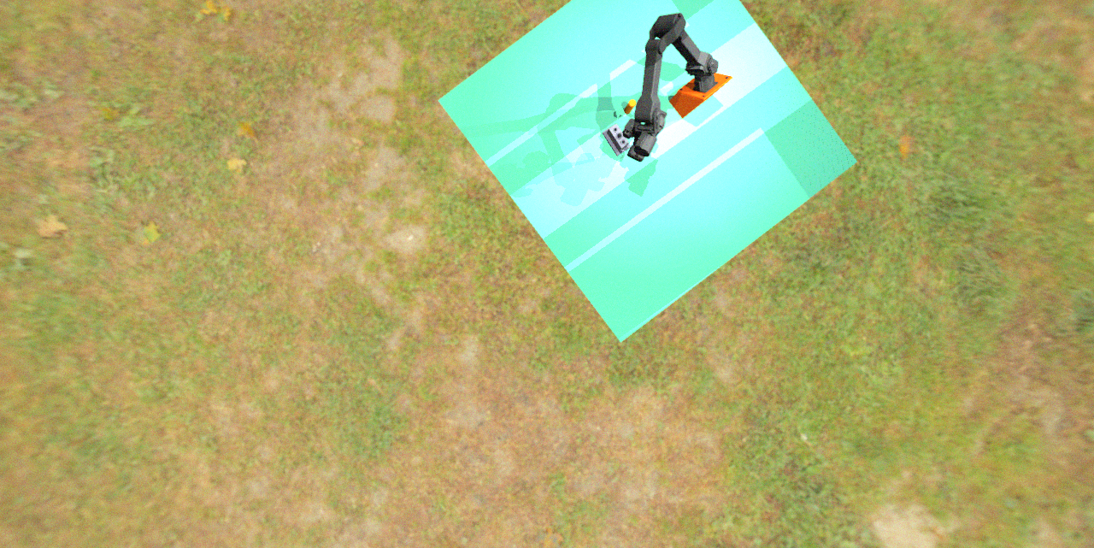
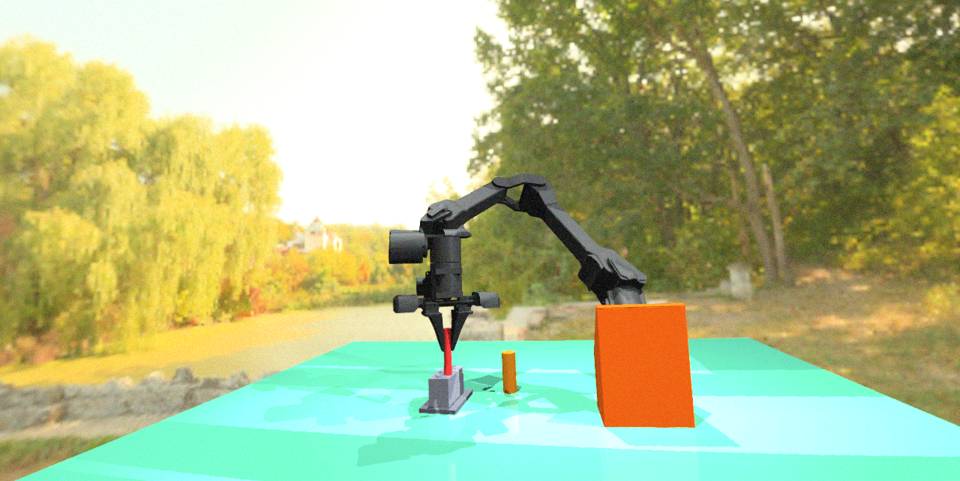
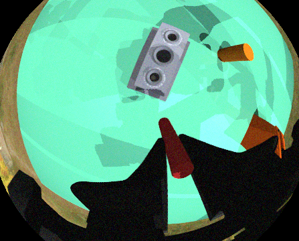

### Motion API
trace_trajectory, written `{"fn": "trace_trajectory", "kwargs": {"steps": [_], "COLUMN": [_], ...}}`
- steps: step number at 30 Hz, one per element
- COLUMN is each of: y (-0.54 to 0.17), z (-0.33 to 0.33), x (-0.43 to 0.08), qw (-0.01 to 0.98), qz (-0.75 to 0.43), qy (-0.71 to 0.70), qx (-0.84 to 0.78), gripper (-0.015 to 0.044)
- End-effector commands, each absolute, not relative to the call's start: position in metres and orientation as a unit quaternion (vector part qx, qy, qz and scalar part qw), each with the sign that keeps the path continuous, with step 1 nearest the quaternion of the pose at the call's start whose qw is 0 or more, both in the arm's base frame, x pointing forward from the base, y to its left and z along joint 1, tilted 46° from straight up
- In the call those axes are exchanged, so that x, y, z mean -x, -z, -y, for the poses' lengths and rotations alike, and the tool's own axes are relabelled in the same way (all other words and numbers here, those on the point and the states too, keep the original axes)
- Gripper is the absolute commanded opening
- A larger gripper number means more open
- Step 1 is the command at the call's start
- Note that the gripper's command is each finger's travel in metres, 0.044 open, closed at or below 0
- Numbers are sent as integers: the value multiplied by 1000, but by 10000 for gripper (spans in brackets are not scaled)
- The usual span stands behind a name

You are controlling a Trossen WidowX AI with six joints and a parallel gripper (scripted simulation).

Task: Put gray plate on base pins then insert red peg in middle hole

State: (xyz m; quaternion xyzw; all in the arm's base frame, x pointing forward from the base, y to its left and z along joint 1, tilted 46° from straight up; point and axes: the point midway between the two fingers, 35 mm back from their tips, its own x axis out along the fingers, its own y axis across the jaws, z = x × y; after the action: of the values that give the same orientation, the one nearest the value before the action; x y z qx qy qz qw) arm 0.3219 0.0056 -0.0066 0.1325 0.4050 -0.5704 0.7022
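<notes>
My gripper [image 2: 448, 346] [image 3: 170, 140] is shut on the red peg [image 2: 448, 362] [image 3: 178, 157] and holds it upright with its lower end free. In the exterior view that end overlaps the top of the gray plate [image 2: 440, 392] [image 3: 172, 68], a thick block. In the wrist view the peg's tip shows beyond the plate's near end, outside the middle hole. The plate sits level on the dark base [image 2: 436, 410], with three holes in a row facing up. The middle hole is empty. The pins are hidden or too dark to tell. In the top view the arm covers the peg.
An orange cylinder [image 1: 629, 107] [image 2: 509, 371] [image 3: 233, 53] stands upright near the plate, on the robot's side. The robot's orange mount [image 1: 694, 97] [image 2: 644, 367] [image 3: 257, 132] is farther off on that side. The green table [image 1: 649, 254] [image 2: 281, 444] has streaks of light and shadow.
</notes>
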Motion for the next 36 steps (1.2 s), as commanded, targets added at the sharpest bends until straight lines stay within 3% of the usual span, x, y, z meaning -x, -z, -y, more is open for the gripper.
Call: {"fn": "trace_trajectory", "kwargs": {"steps": [1,36], "y": [-3,-47], "z": [2,47], "x": [-327,-344], "qw": [704,703], "qz": [-402,-395], "qy": [570,579], "qx": [-130,-122], "gripper": [0,0]}}
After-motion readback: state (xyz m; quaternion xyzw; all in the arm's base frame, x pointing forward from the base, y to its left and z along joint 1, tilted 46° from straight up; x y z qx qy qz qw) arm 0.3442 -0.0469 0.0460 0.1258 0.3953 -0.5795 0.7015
